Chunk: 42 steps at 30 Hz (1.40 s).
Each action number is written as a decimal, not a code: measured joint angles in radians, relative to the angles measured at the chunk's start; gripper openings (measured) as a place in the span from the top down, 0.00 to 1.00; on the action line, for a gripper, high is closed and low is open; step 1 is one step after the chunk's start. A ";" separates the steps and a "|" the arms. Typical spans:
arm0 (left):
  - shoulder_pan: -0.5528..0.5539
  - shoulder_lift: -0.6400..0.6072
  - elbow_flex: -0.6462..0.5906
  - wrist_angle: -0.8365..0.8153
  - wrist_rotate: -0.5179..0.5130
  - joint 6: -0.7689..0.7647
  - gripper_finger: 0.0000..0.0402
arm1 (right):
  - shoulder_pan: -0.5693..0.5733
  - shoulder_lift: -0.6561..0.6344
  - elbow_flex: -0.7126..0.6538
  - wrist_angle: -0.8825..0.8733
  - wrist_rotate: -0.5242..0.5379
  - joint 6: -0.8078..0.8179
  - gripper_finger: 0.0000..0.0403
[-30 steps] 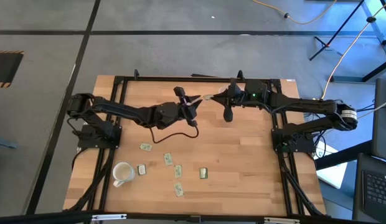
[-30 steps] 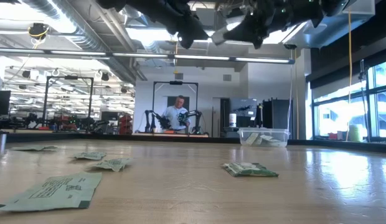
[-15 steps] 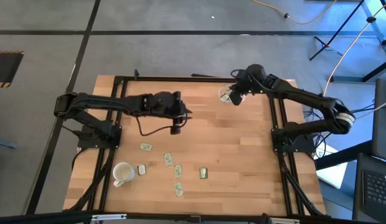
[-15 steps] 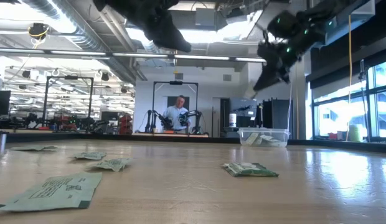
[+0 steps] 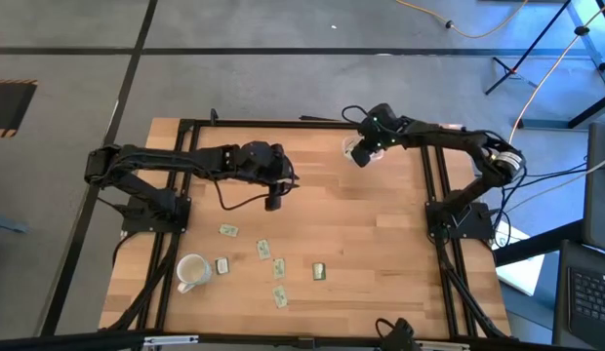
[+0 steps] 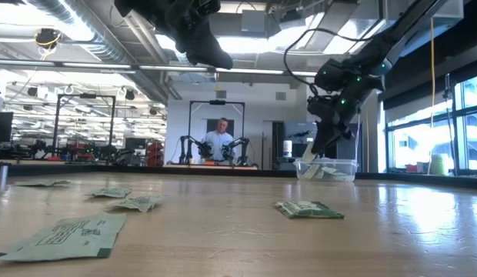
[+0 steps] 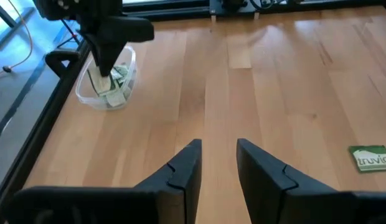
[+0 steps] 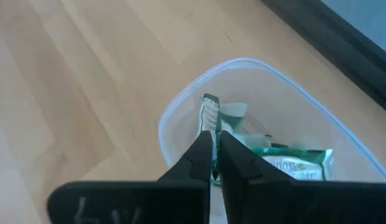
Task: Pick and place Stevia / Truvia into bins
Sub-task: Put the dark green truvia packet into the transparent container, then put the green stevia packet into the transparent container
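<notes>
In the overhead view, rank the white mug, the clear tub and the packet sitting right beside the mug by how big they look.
1. White mug, largest, counting its handle.
2. Clear tub: partly hidden under the right gripper, so it may match the mug; unsure.
3. Packet beside the mug, clearly smallest.

pale green-and-white sachets [image 5: 265,251], clear tub [image 8: 255,81]

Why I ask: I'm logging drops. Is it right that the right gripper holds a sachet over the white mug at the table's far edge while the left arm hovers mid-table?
Not the mug. The right gripper holds the sachet over the clear bin, as the right wrist view shows. The white mug stands at the near-left edge. The left gripper does hover mid-table.
</notes>
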 joint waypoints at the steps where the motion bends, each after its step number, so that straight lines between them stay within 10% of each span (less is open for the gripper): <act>1: 0.000 0.000 0.000 -0.006 0.000 0.000 0.77 | -0.003 0.002 0.000 -0.001 0.001 0.003 0.95; 42: -0.003 0.000 0.000 -0.362 -0.001 -0.049 0.77 | -0.001 -0.128 -0.001 -0.154 0.327 0.004 0.74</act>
